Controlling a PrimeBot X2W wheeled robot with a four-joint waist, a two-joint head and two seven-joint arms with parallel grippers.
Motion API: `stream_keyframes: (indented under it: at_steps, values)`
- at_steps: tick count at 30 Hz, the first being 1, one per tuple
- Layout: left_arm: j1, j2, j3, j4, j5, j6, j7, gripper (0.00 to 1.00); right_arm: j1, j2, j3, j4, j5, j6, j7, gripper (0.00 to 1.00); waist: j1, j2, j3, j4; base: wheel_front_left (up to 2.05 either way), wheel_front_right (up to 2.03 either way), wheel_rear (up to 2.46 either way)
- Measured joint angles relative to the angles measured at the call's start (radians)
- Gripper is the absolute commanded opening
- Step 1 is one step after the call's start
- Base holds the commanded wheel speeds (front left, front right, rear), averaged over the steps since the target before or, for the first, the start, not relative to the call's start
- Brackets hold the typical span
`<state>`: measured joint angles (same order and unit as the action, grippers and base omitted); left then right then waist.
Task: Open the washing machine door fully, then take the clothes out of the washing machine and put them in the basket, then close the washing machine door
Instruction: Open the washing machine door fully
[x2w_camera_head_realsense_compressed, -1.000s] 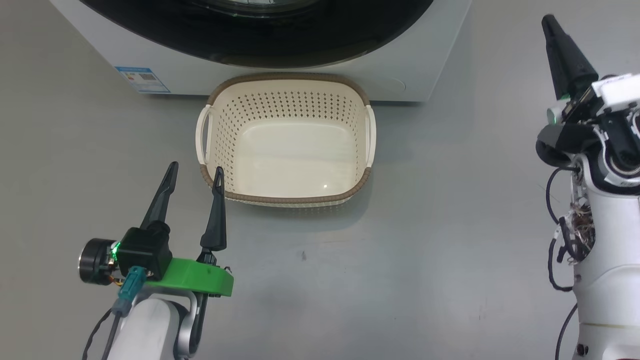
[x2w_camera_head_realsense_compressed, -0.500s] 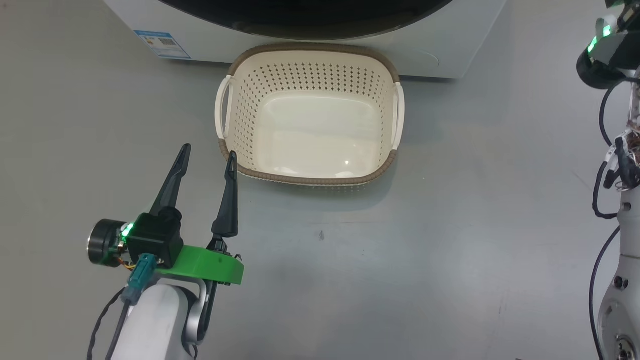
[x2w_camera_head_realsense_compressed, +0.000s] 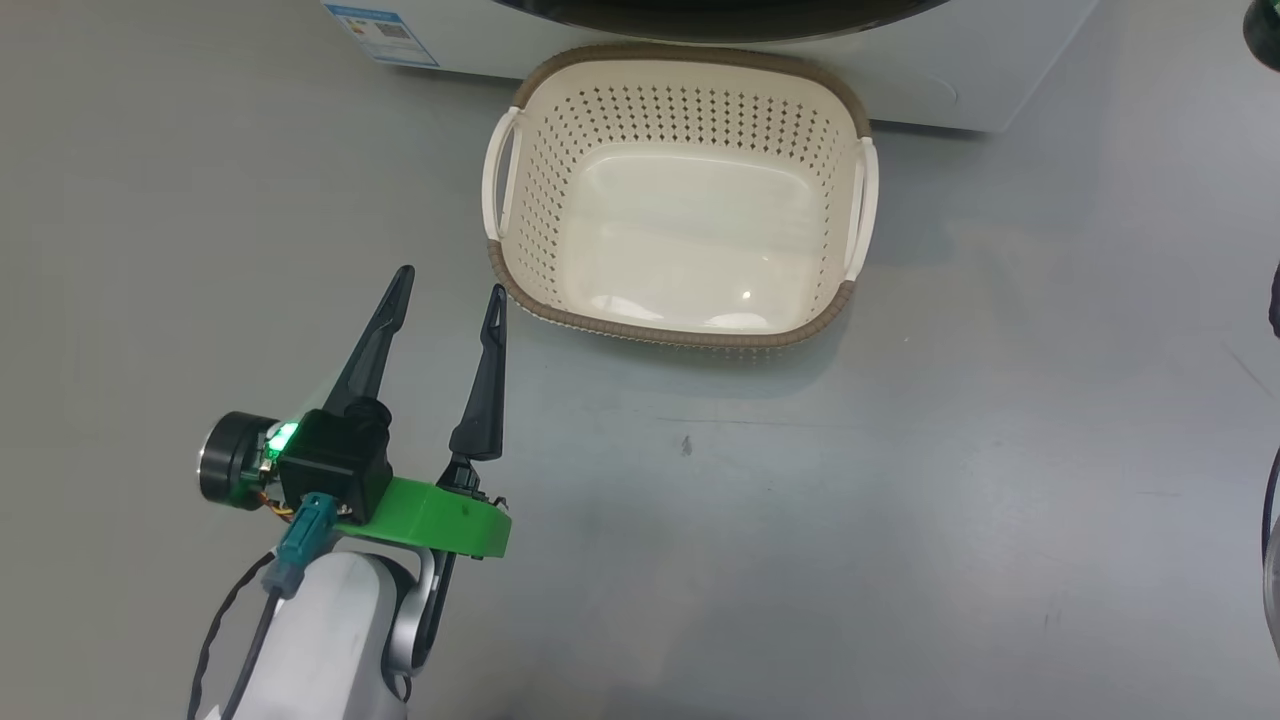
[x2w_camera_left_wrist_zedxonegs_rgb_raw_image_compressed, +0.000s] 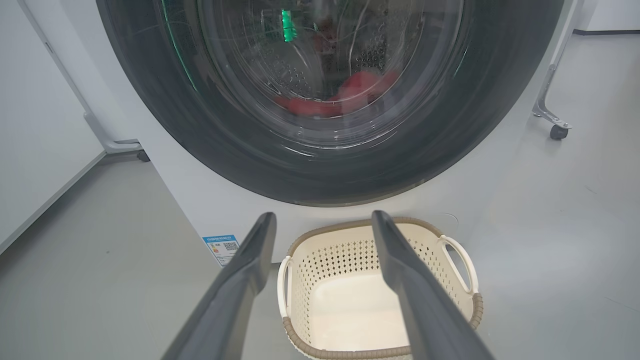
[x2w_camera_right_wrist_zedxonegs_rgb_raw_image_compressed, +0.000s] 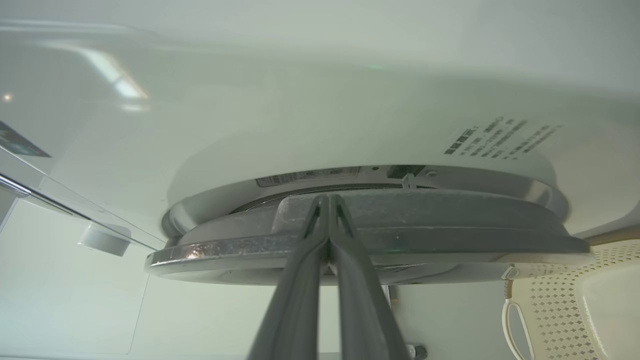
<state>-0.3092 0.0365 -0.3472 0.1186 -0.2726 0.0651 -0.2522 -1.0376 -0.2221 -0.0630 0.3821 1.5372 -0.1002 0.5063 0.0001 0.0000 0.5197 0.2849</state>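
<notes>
The washing machine (x2w_camera_left_wrist_zedxonegs_rgb_raw_image_compressed: 200, 200) is white, and its door (x2w_camera_left_wrist_zedxonegs_rgb_raw_image_compressed: 200, 140), black-rimmed with a glass bowl, stands slightly ajar. Red clothes (x2w_camera_left_wrist_zedxonegs_rgb_raw_image_compressed: 350, 92) show through the glass inside the drum. The cream basket (x2w_camera_head_realsense_compressed: 690, 338) stands empty on the floor right before the machine. My left gripper (x2w_camera_head_realsense_compressed: 450, 282) is open and empty, just left of the basket's near corner, aimed at the machine. In the right wrist view my right gripper (x2w_camera_right_wrist_zedxonegs_rgb_raw_image_compressed: 327, 198) is shut, empty, its tips at the edge of the door's rim (x2w_camera_right_wrist_zedxonegs_rgb_raw_image_compressed: 450, 225), seen edge-on.
Grey floor spreads around the basket on all sides. A blue label (x2w_camera_head_realsense_compressed: 380, 20) marks the machine's lower left front. A white frame leg on a castor (x2w_camera_left_wrist_zedxonegs_rgb_raw_image_compressed: 552, 127) stands to the machine's right, and a white panel (x2w_camera_left_wrist_zedxonegs_rgb_raw_image_compressed: 40, 125) to its left.
The head camera has shifted, so basket and machine sit further right and higher in the picture. My right arm rose toward the machine and left the head view. The left gripper stays open.
</notes>
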Motion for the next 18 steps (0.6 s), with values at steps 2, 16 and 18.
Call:
stream_keyframes:
  at_steps: [2,16,18]
  values:
    - [-0.001,0.000,-0.003,0.001,0.000,0.000,0.000,1.00,-0.018,0.000,-0.002,0.012,0.003,-0.001,0.005,0.00,0.0000,0.0000,0.005,0.010,0.00,0.00,0.00]
    - [-0.023,-0.004,-0.047,-0.021,-0.046,0.003,0.000,1.00,-0.138,-0.040,0.021,0.089,-0.012,-0.017,0.043,0.00,0.0000,0.0000,0.048,0.064,0.00,0.00,0.00]
    - [-0.024,-0.004,-0.047,-0.025,-0.053,0.010,0.000,1.00,-0.149,-0.041,0.027,0.099,-0.013,-0.018,0.052,0.00,0.0000,0.0000,0.054,0.070,0.00,0.00,0.00]
